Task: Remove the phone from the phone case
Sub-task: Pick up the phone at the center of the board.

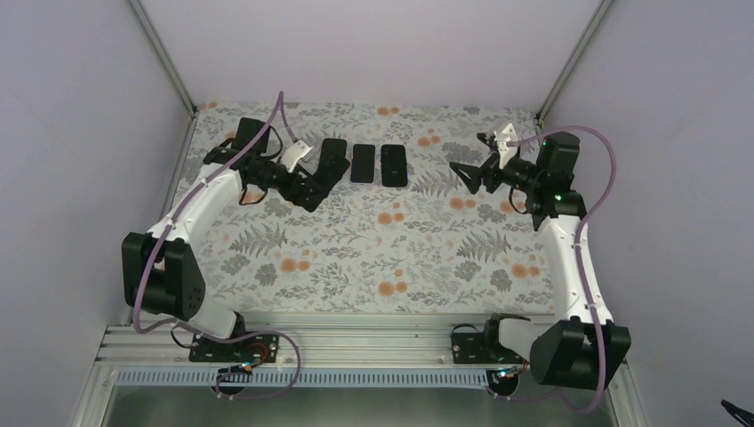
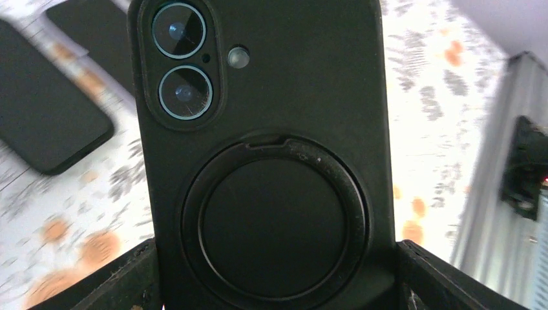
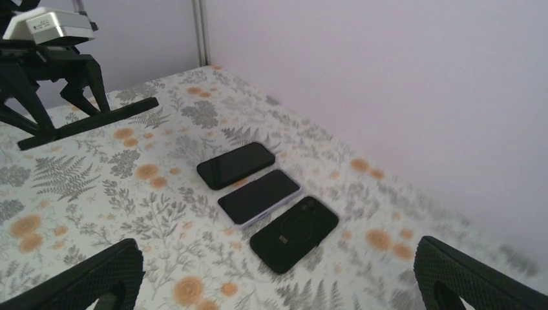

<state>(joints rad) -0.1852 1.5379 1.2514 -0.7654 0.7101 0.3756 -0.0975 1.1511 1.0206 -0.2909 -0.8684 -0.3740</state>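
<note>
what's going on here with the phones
The left end effector grips a black cased phone across its width, its camera lenses and ring stand facing the wrist camera; the phone is not yet out of the case. The right end effector hangs open and empty above the table, near a row of three phones lying flat.

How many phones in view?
4, one between the left fingers and three in a row at the far middle of the table: leftmost phone, middle phone, rightmost phone. None seems hidden; some could be empty cases.
</note>
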